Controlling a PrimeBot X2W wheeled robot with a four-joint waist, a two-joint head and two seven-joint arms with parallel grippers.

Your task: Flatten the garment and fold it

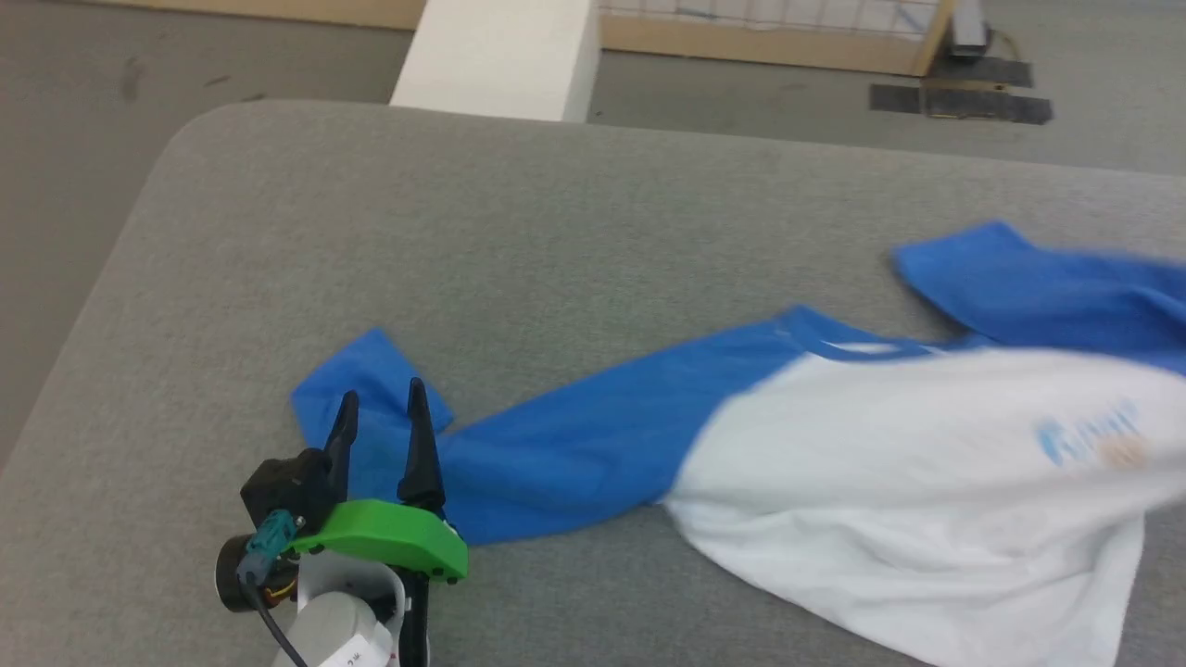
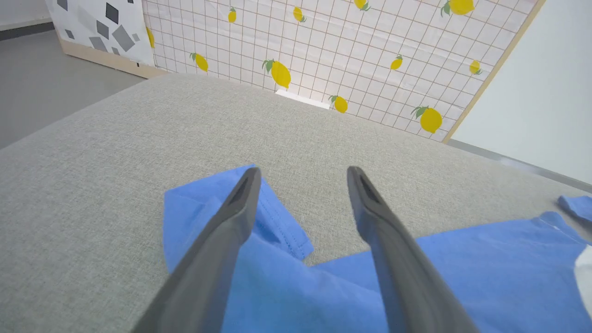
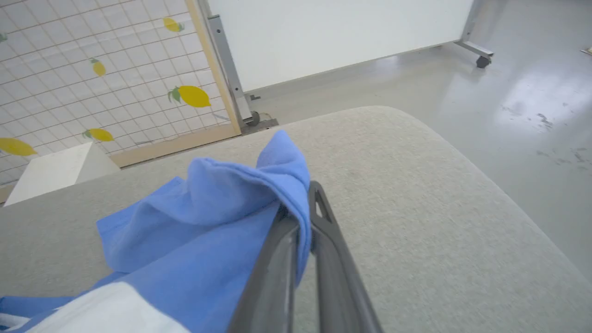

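Note:
The garment (image 1: 889,463), a white-bodied shirt with bright blue sleeves, lies spread across the grey padded table (image 1: 519,241). One blue sleeve stretches toward the lower left, its cuff (image 2: 259,217) folded over. My left gripper (image 1: 380,408) hovers open just above that sleeve end, one finger on each side of the cuff (image 1: 371,371). In the right wrist view my right gripper (image 3: 303,199) is shut on the other blue sleeve (image 3: 217,217), which bunches up over the fingertips. The white body (image 3: 106,307) trails behind at the lower left there.
The table's rounded far-left corner (image 1: 204,120) and right corner (image 3: 416,125) drop to grey floor. A white box (image 1: 500,56) stands behind the table. A lemon-print grid panel (image 2: 333,51) and a white board on wheels (image 3: 333,37) stand beyond.

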